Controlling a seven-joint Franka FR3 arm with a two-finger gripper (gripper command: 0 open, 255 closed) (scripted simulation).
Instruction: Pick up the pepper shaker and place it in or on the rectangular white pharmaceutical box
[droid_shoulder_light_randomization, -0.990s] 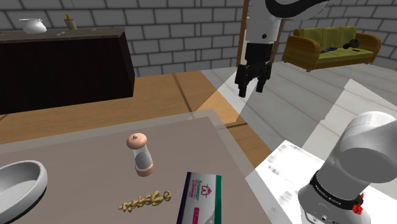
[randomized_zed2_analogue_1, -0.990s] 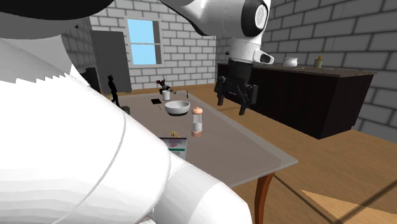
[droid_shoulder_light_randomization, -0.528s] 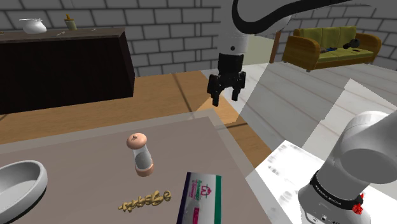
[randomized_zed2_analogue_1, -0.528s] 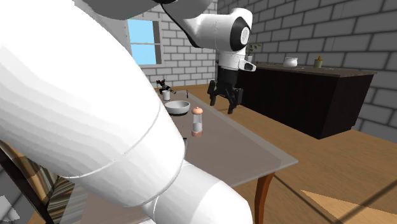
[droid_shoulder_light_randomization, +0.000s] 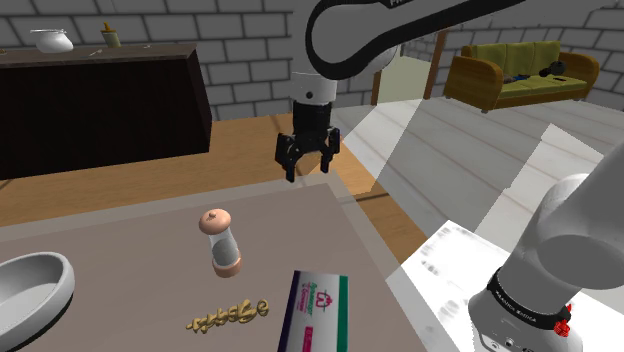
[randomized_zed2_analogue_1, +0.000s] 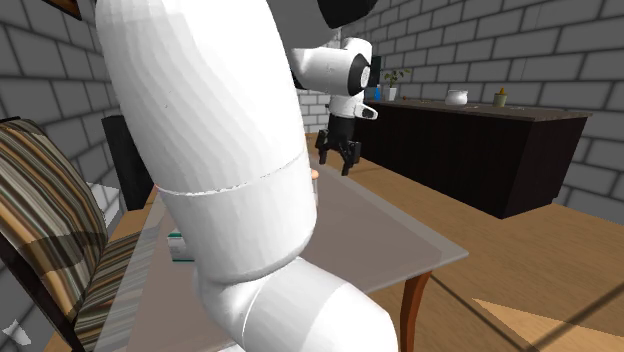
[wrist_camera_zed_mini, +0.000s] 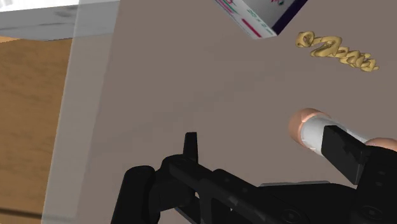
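**Open gripper hangs over the far edge, shaker alone mid-table**

Nearest of all, one rectangular box (droid_shoulder_light_randomization: 315, 310) lies flat at the near edge of the table (droid_shoulder_light_randomization: 130, 230). Its face is white with green and purple print and its side is dark. Just to the shoulder view's left of it lies one gold trinket (droid_shoulder_light_randomization: 228, 316), a knobbly, chain-like strip. Further left sits one smooth, round grey bowl (droid_shoulder_light_randomization: 55, 300), cut off by the frame.

A step further in is the one pepper shaker (droid_shoulder_light_randomization: 222, 243), upright on the matte grey-brown tabletop. It has a rounded peach cap, a pale cylindrical waist and a peach foot. It stands apart from the box, the trinket and the bowl, and nothing touches it.

Further still, one black gripper (droid_shoulder_light_randomization: 309, 165) hovers above the table's far edge and points down. Its two fingers (wrist_camera_zed_mini: 191, 147) are spread apart with nothing between them. In the wrist view the shaker shows behind one fingertip, on both sides of it.

Beyond the table is one long dark counter (droid_shoulder_light_randomization: 100, 110) against a grey brick wall. Several items stand on it, among them a white pot (droid_shoulder_light_randomization: 50, 40) and a small olive jar (droid_shoulder_light_randomization: 110, 37). Far off to the shoulder view's right is one mustard sofa (droid_shoulder_light_randomization: 515, 75).
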